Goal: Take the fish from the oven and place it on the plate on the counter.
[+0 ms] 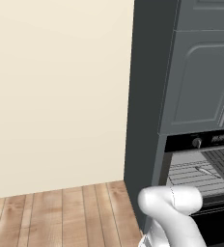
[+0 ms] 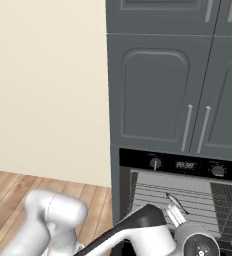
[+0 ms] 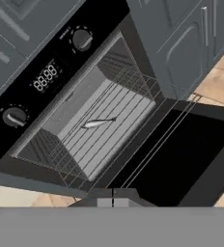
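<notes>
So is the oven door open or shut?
Open. The oven shows its pale inside, with the fish lying on a wire rack, and the dark door hangs folded down in front.

Arm bent forward, hand low

The gripper [image 3: 113, 203] has its fingertips pressed together, no gap showing, nothing between them; the elbow rises behind it.

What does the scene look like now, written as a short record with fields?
oven: door open, folded down; pale cavity in sight
fish: lies on the wire rack inside the oven, untouched
rack: holds the fish
controls: black strip with round knobs and a small display
end effector: in front of the open oven, apart from the fish; fingertips close together at the bottom of the hand view
cabinets: grey doors above the oven, closed
floor: wooden boards
</notes>
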You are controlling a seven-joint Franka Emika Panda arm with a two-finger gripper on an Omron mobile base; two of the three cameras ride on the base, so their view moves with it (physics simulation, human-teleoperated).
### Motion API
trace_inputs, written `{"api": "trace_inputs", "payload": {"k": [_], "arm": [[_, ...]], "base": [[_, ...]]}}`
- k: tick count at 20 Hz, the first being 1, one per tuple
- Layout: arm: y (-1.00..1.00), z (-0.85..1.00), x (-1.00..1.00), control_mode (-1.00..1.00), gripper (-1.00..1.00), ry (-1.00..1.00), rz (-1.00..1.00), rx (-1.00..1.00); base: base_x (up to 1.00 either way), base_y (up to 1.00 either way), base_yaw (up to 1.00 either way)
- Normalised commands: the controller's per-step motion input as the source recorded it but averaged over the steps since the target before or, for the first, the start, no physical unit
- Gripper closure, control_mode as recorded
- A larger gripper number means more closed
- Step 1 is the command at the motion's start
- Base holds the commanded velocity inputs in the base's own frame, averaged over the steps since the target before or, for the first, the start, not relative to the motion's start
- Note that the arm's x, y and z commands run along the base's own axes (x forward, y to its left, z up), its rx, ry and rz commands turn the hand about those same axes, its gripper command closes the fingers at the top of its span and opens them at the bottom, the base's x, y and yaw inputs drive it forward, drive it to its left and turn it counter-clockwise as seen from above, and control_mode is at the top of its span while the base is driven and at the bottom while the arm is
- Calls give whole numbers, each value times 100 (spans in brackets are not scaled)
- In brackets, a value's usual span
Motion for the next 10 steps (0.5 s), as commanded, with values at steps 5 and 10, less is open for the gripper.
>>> {"api": "trace_inputs", "payload": {"k": [5,10], "arm": [[17,-61,100,-100,100,-1,-5,-9],[0,-22,61,-100,100,2,0,-1]], "base": [[0,0,0],[0,0,0]]}}
